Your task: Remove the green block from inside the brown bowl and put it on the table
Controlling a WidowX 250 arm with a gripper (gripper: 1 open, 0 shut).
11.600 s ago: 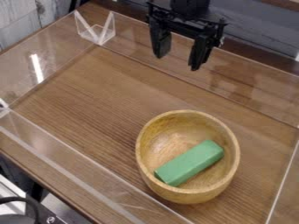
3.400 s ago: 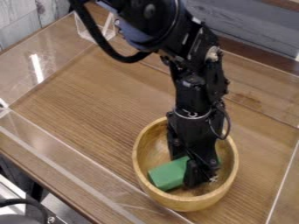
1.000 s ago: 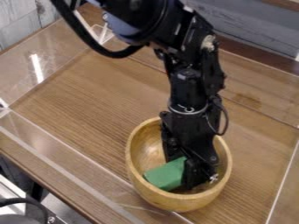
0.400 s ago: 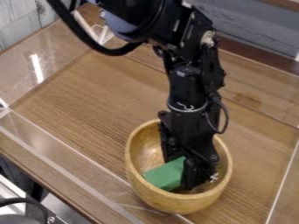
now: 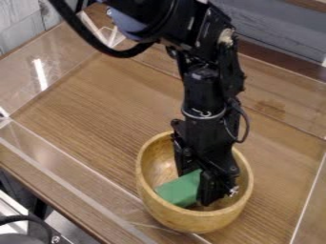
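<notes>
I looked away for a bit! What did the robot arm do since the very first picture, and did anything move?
The arm came down from the back of the table into the brown bowl, and its fingers shut on the green block. The bowl slid a little to the left, and the block now sits tilted at the bowl's left-front side. The block is not lifted out yet, and the table looks the same.

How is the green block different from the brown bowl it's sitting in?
The green block is bright green with straight edges; the brown bowl is light-brown wood and round. The block is small and fits inside; the bowl is much bigger and holds it. The gripper has its jaws shut on the block, which sits tilted, while the bowl rests flat on the table. Both look plain and matte.
</notes>
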